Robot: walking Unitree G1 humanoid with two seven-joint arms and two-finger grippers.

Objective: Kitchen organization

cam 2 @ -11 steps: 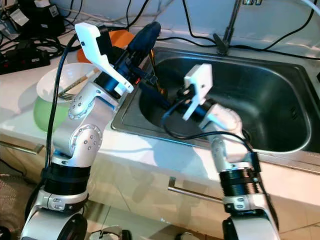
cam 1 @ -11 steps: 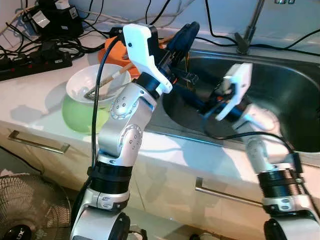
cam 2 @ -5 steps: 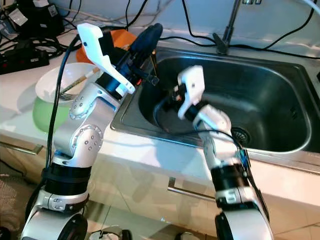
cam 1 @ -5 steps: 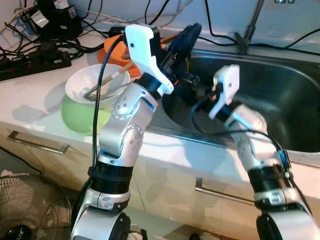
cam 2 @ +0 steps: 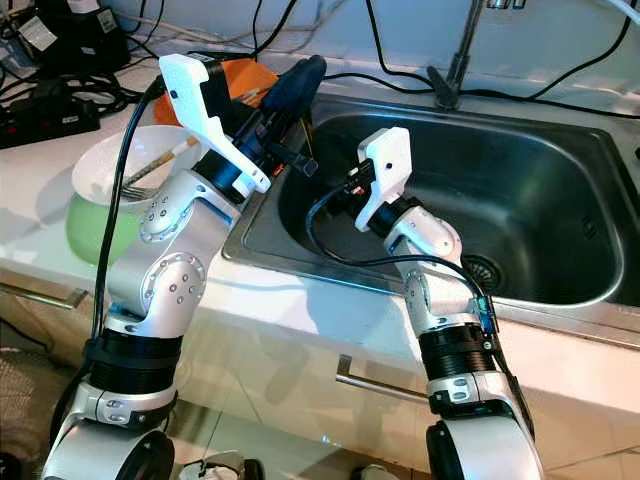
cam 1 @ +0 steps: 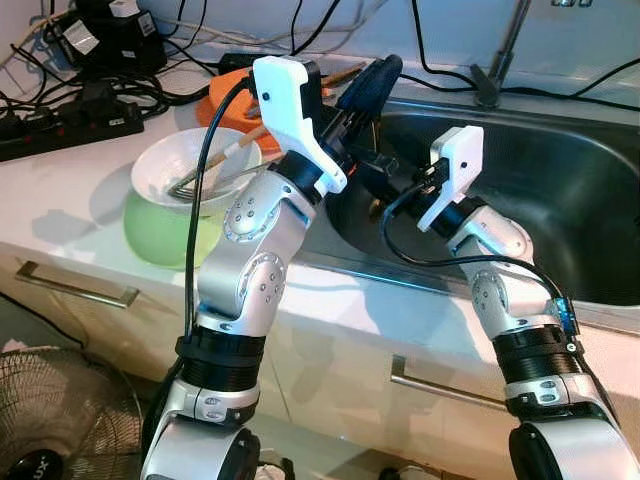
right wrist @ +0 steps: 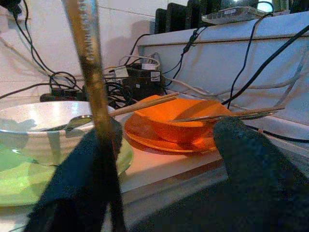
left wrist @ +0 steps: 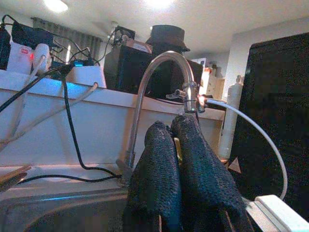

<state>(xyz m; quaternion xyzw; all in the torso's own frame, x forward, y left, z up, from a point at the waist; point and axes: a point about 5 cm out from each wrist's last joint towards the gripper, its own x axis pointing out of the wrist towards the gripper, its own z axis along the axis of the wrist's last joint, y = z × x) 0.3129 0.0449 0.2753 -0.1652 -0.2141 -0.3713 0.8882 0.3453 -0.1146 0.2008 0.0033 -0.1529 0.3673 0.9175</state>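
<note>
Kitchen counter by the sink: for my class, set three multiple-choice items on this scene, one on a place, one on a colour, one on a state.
1. Where does the round white ceramic bowl sit?
A. in the steel sink
B. on the pale green plate
C. on the floor

2. What colour is the shallow bowl with chopsticks laid across it, behind the white bowl?
A. orange
B. blue
C. black

3. How do the right gripper's fingers stand?
A. pressed together
B. apart
C. clamped on the white bowl

Key:
1 B: the white bowl rests on the pale green plate, on the counter to the left of the steel sink.
2 A: the shallow bowl is bright orange.
3 B: in the right wrist view, the right gripper shows a wide gap between its two black fingers.
</note>
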